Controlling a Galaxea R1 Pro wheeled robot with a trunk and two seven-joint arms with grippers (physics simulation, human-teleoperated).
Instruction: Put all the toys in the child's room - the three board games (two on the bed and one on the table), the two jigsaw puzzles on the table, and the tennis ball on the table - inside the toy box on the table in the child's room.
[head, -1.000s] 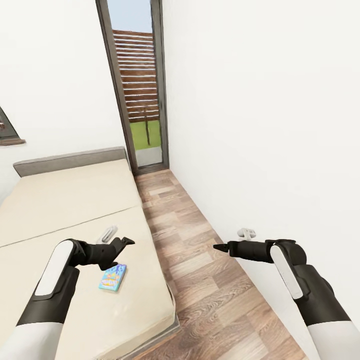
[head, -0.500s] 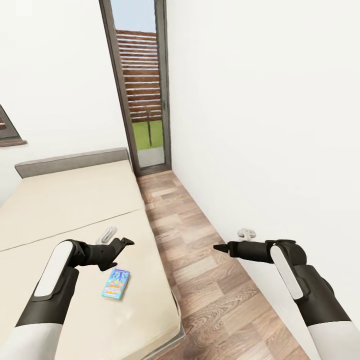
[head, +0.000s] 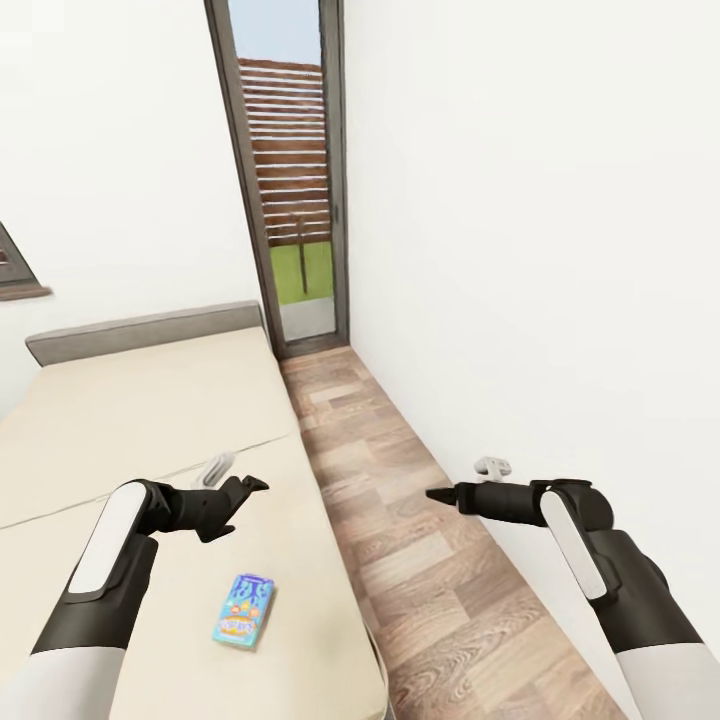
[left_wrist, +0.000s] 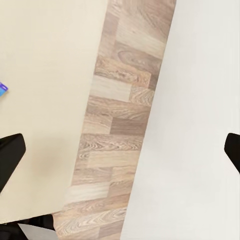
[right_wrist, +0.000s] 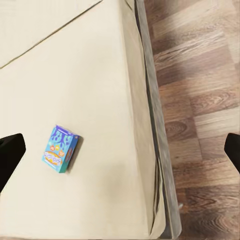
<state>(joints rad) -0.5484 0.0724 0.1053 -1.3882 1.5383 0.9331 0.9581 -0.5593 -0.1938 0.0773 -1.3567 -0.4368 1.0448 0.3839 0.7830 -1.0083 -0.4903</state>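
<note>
- The bed (head: 150, 400), a cream mattress on a thin grey frame, fills the left of the room, its grey headboard at the far end.
- One small blue-white board game (head: 243, 610) lies flat on the near mattress, close to the bed's right edge.
- Wood-plank floor (head: 400, 500) runs along the bed's right side.

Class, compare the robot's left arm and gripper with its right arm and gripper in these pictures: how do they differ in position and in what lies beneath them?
The left gripper hangs over the cream bed, beyond the blue board game; the right gripper hangs over the wooden floor, beside the white wall. The left arm bends at the elbow; the right arm bends much the same way, mirrored. Both are black and white, empty, with jaws spread open in their wrist views.
</note>
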